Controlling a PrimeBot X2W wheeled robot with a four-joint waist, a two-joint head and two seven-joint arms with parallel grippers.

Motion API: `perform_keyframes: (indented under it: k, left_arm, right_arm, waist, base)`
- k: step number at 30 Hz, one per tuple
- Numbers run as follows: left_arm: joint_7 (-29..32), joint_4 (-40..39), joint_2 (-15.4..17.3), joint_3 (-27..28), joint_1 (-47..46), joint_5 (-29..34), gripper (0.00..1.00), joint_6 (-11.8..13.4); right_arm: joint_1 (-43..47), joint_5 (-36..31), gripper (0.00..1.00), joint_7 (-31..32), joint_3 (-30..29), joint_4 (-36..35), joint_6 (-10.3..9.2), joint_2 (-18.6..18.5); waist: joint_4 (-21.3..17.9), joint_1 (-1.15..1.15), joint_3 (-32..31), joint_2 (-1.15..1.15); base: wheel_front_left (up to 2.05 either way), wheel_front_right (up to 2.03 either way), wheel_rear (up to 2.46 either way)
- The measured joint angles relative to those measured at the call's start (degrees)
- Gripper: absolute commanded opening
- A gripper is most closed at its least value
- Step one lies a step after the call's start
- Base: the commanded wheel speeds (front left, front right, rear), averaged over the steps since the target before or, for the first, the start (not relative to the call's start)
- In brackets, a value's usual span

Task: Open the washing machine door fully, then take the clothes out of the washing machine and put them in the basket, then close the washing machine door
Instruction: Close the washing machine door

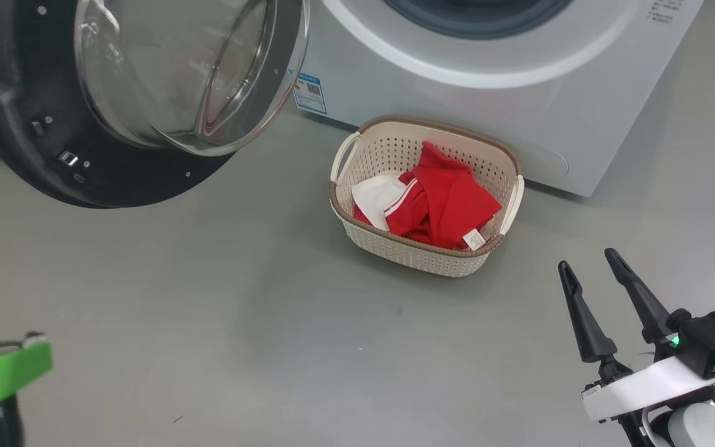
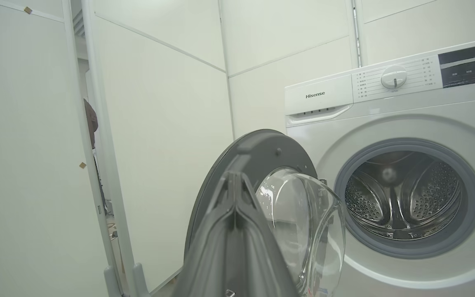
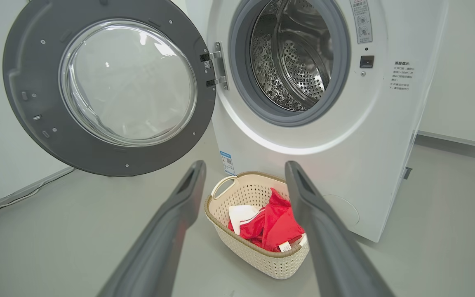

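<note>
One basket (image 1: 413,256) just before the one washing machine (image 1: 519,105) holds a single heap of red-and-white clothes (image 1: 450,198), the one door (image 1: 22,124) swung wide; the right gripper (image 1: 588,261) has its two fingers apart, the left gripper (image 2: 235,177) has its pair pressed together, bare, and the wrist views add the perforated drum (image 3: 299,66) and a dial (image 2: 394,76).

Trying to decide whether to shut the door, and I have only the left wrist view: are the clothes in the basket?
Observer: Yes, the red clothes lie inside the basket, with a white label showing on top.
Operator: Where does the basket stand?
Observer: On the floor, close before the washing machine front, lower than the drum opening.
Operator: And the right pincer?
Observer: The right pincer is open and empty, apart from the basket.
</note>
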Motion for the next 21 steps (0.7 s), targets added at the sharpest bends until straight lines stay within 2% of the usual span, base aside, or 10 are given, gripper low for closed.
perform_keyframes:
  k: [3, 8, 16, 21]
  left_arm:
    - [2.4, -0.8, 2.0, 3.3, -3.9, -2.2, 0.0, -0.2]
    - [7.4, 0.9, 2.7, 8.6, -11.0, -9.7, 0.0, -0.2]
    - [14.9, 11.2, 5.4, 19.9, -21.0, -17.9, 0.0, 0.4]
    - [18.3, 16.5, 6.3, 24.3, -24.0, -20.2, 0.0, 0.4]
  right_arm:
    - [-0.3, 0.0, 1.0, 0.0, 0.0, -1.0, 0.0, -1.4]
    - [-2.1, 0.1, 1.0, 0.0, 0.2, -2.1, 0.0, -3.5]
    - [-3.8, 1.2, 1.0, 0.0, 1.1, -2.9, 0.0, -5.4]
    - [-4.3, 1.4, 1.0, 0.0, 1.4, -2.9, 0.0, -5.9]
  waist:
    - [-0.9, 0.0, 1.9, 0.0]
    - [-2.9, 0.0, 4.7, 0.0]
    - [-7.0, 0.0, 7.6, 0.0]
    - [-9.0, 0.0, 8.6, 0.0]
  base:
    - [0.0, 0.0, 0.0]
    - [0.0, 0.0, 0.0]
    - [0.0, 0.0, 0.0]
    - [0.0, 0.0, 0.0]
